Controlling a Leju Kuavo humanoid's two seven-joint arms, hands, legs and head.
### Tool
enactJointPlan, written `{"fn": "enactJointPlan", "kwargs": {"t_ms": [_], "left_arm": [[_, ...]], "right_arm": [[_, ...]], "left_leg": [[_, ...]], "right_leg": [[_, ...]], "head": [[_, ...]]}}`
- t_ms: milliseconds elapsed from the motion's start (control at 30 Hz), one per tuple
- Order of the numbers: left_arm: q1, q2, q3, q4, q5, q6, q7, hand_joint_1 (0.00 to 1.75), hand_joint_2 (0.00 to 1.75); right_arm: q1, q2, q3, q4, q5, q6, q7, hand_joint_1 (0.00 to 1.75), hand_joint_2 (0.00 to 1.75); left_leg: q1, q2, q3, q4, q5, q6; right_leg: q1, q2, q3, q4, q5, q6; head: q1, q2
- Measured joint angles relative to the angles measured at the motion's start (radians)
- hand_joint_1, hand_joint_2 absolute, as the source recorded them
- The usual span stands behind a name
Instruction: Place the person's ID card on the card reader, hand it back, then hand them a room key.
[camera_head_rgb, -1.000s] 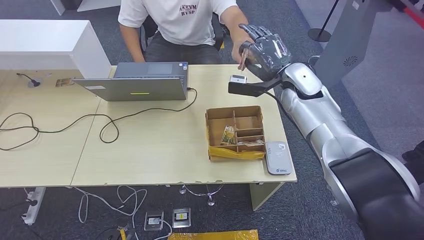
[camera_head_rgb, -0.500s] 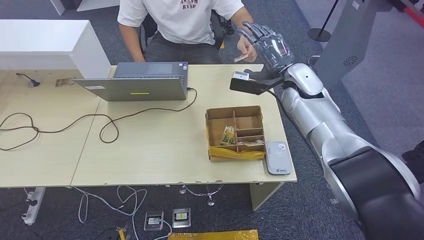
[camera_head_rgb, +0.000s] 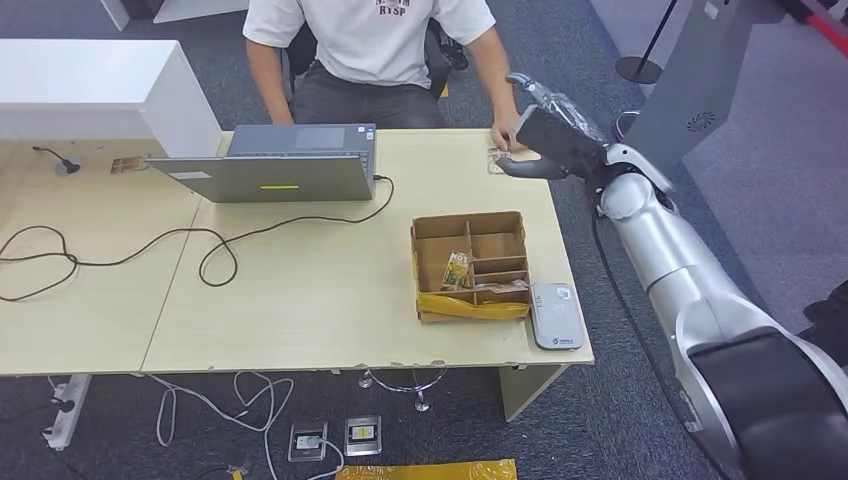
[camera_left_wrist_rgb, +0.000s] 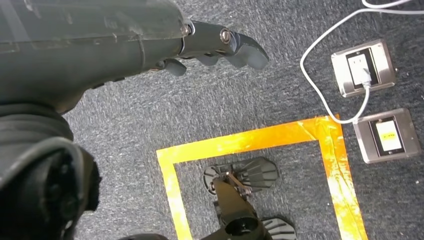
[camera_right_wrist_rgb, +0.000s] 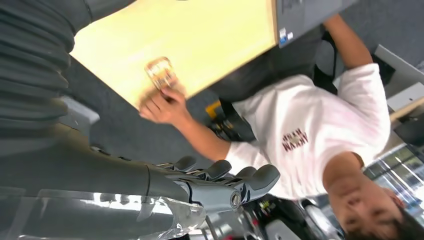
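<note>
Both hands are empty, fingers apart; right hand (camera_head_rgb: 548, 125) beside person's hand (camera_head_rgb: 503, 135) on ID card (camera_right_wrist_rgb: 160, 73).

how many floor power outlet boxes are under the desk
2. Both metal outlet boxes sit side by side on the carpet below the desk's front edge: one with a white cable running to it, the other beside it toward the robot's right. The desk may hide more.

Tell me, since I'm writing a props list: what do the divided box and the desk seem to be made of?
The divided box looks like brown corrugated cardboard, matte, with thin folded partitions and yellow tape along its front. The desk seems pale wood-grain laminate over board, smooth and slightly satin; its core can't be judged.
</note>
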Motion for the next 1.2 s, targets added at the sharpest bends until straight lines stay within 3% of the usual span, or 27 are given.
{"fn": "enactJointPlan", "kwargs": {"t_ms": [267, 700, 867, 1200], "left_arm": [[0.012, 0.012, 0.000, 0.000, 0.011, 0.011, -0.011, 0.00, 0.00], [0.021, 0.036, 0.000, 0.000, 0.003, 0.012, -0.012, 0.00, 0.00], [0.021, 0.039, 0.000, 0.000, 0.009, 0.005, -0.012, 0.00, 0.00], [0.020, 0.039, 0.000, 0.000, 0.031, 0.002, 0.000, 0.00, 0.00]], "right_arm": [[0.186, -0.110, -0.039, -0.290, -0.067, 0.085, 0.133, 0.00, 1.75], [0.436, -0.245, -0.063, -0.617, -0.008, 0.071, 0.241, 0.00, 1.75], [0.497, -0.281, -0.062, -0.681, 0.090, 0.055, 0.243, 0.00, 1.75], [0.525, -0.300, -0.040, -0.667, 0.323, -0.048, 0.145, 0.00, 1.75]], "left_leg": [[0.000, 0.000, 0.001, 0.000, -0.001, -0.001], [0.001, 0.002, 0.000, 0.000, -0.002, -0.002], [0.001, 0.002, 0.000, 0.000, -0.002, -0.002], [0.001, 0.002, 0.000, 0.000, -0.002, -0.002]], "right_leg": [[0.001, 0.000, 0.000, 0.000, 0.000, 0.000], [0.001, 0.002, 0.000, 0.000, 0.000, 0.000], [0.001, 0.002, 0.000, 0.000, 0.000, 0.000], [0.001, 0.002, 0.000, 0.000, 0.000, 0.000]], "head": [[0.000, 0.000], [0.000, 0.000], [0.000, 0.000], [0.000, 0.000]]}}
